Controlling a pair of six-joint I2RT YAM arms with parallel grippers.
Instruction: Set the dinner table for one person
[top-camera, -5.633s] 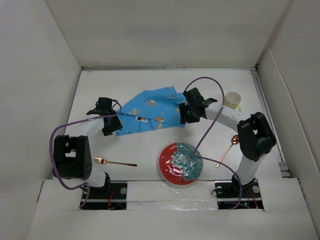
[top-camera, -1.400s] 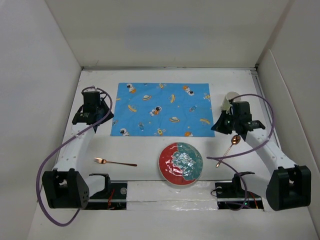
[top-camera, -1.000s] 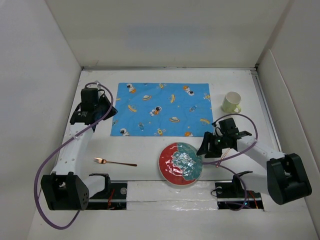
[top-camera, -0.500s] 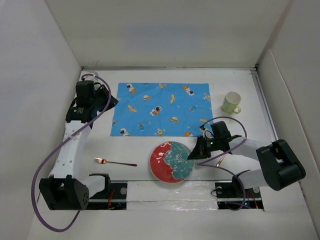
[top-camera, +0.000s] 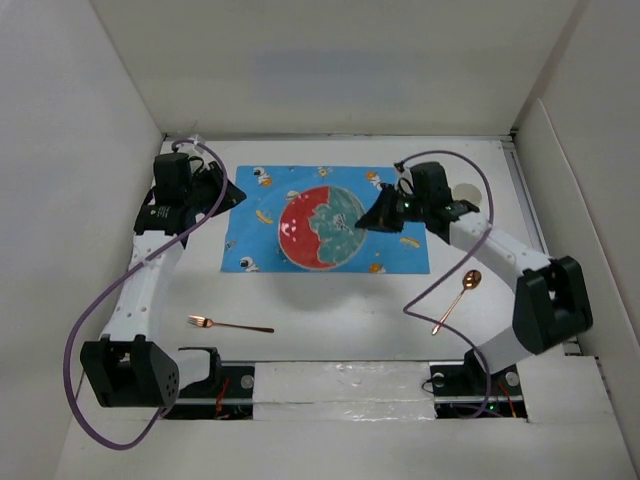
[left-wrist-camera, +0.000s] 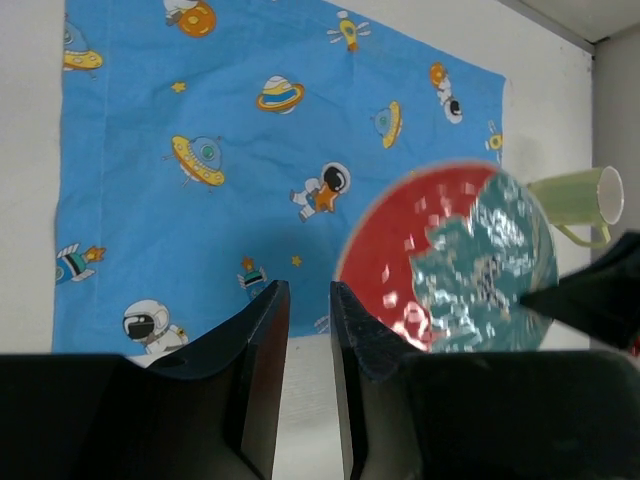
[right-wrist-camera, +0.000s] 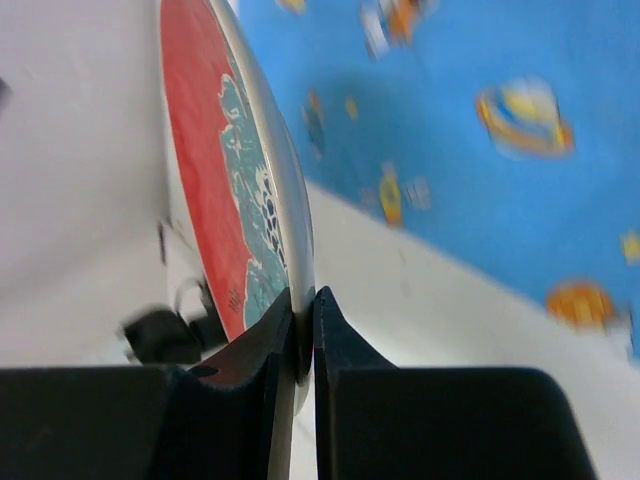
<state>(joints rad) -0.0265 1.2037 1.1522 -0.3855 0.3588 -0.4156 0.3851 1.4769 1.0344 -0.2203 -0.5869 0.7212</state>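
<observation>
The plate (top-camera: 322, 228) is clamped at its rim by the right gripper (right-wrist-camera: 305, 308), seemingly raised over the blue mat (top-camera: 258, 212). The left gripper (left-wrist-camera: 306, 296) is held narrowly parted, empty.

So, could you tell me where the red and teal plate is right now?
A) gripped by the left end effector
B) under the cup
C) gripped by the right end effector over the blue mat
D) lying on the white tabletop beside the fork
C: the right end effector pinches the rim of the plate, holding it tilted over the blue mat.
</observation>
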